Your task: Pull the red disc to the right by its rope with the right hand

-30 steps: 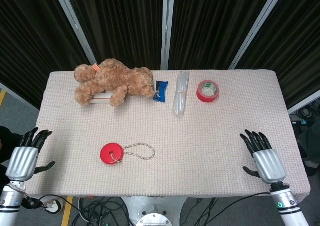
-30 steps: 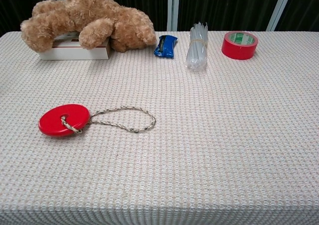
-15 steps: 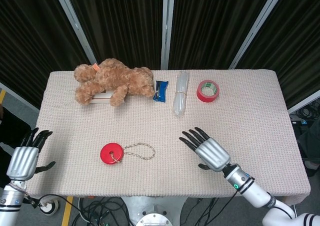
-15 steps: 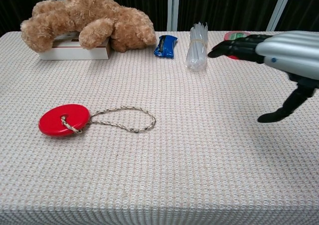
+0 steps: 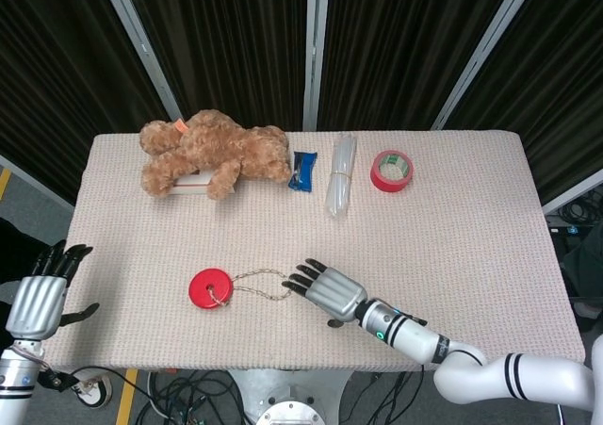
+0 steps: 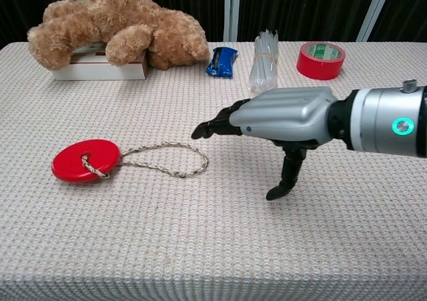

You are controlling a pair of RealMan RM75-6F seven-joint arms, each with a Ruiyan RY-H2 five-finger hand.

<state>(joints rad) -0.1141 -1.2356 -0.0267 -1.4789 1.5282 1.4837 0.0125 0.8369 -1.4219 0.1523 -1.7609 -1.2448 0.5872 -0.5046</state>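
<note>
**Right hand closes in on the rope loop**

The red disc (image 5: 209, 287) lies flat just where it was a second ago, its rope (image 5: 266, 285) trailing out in a slack loop toward the right hand (image 5: 332, 293). And that hand has travelled! Half a second back it sat over mid-surface, well clear of the loop; now it has swept across, fingertips (image 6: 200, 131) spread and extended, holding nothing, hovering at the loop's near end. In the chest view the thumb points down toward the surface (image 5: 452, 237), while the fingers stand above the rope rather than on it. Whether any tip touches the rope, the head view does not settle.

Beyond the fingertips, the disc; further off, along the far edge, a teddy bear (image 5: 212, 152) sprawls over a white box (image 6: 100, 66), whose contents are hidden beneath it. Ahead of the hand sit a blue packet (image 5: 302, 171), a bundle of clear tubes (image 5: 341, 174) and a red tape roll (image 5: 392, 171), all unmoved.

The left hand (image 5: 40, 298) hangs off the surface's edge, fingers apart and empty, at the same height as before.
</note>
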